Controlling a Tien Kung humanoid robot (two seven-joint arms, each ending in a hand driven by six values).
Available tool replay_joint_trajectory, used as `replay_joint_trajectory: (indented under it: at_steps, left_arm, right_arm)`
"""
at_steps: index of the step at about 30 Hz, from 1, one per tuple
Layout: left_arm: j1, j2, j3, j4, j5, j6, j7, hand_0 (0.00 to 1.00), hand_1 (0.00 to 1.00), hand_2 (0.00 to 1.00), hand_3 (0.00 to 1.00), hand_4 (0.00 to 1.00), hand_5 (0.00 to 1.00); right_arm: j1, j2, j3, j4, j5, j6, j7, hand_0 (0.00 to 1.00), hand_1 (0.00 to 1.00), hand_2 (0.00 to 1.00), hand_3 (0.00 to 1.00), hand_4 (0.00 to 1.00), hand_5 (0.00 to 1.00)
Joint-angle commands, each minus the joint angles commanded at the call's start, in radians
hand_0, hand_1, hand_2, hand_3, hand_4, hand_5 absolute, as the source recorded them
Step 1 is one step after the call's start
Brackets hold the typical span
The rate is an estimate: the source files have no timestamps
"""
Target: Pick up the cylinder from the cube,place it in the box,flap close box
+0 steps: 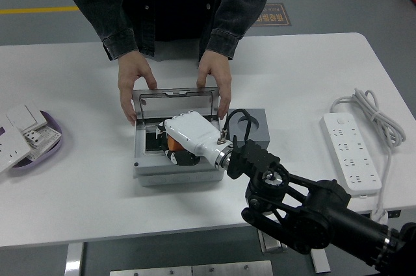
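A grey box [144,172] stands open in the middle of the table, its clear lid [174,102] upright at the back. My right hand [177,145] is down inside the box, its white fingers curled around the orange cylinder [170,142], which shows only as a small orange patch. The grey cube [255,128] with a round hole in its top stands just right of the box, partly hidden by my wrist. A person at the far side holds the box with both hands, one [133,78] at the left of the lid and one [217,81] at its right.
A white power strip [352,151] with its coiled cable lies at the right. A purple dish [45,149] with white switch parts sits at the left edge. My black right arm [312,214] crosses the table's near edge.
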Motion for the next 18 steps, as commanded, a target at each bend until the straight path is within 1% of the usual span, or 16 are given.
replay_joint_trajectory:
  at_steps: [1,2,7,8,13,14,18]
  left_arm:
    - [0.0,0.0,-0.001,0.0,0.0,0.0,0.001,0.612,0.618,0.583,0.629,0.691,0.202]
    - [0.0,0.0,-0.002,0.0,0.002,0.0,0.001,0.612,0.618,0.583,0.629,0.69,0.202]
    - [-0.001,0.001,-0.006,-0.001,0.006,0.0,0.002,0.612,0.618,0.583,0.629,0.69,0.202]
    - [-0.001,0.001,-0.006,-0.001,0.006,0.0,0.002,0.612,0.618,0.583,0.629,0.69,0.202]
    - [-0.001,0.001,-0.005,-0.001,0.005,0.0,0.002,0.612,0.618,0.583,0.629,0.69,0.202]
    - [-0.001,0.001,-0.004,0.0,0.004,0.0,0.001,0.612,0.618,0.583,0.629,0.69,0.201]
    - [-0.001,0.001,-0.002,0.0,0.002,-0.001,0.001,0.612,0.618,0.583,0.629,0.69,0.201]
  right_arm:
    - [0.001,-0.001,0.002,0.0,0.001,0.004,-0.002,0.116,0.265,0.308,0.32,0.002,0.002]
    - [0.002,-0.001,0.004,0.0,0.002,0.007,-0.002,0.238,0.37,0.378,0.377,0.002,0.002]
    - [0.004,-0.001,0.008,0.002,0.01,0.007,0.001,0.238,0.37,0.378,0.377,0.002,0.002]
    - [0.004,0.0,0.008,0.002,0.013,0.006,0.002,0.609,0.595,0.562,0.54,0.384,0.002]
    - [0.004,0.001,0.008,0.001,0.016,-0.001,0.003,0.609,0.595,0.562,0.54,0.384,0.002]
    - [0.004,0.001,0.007,0.0,0.015,-0.001,0.0,0.667,0.66,0.657,0.662,0.573,0.11]
    - [0.004,0.001,0.006,0.001,0.005,0.002,-0.025,0.667,0.66,0.657,0.662,0.573,0.11]
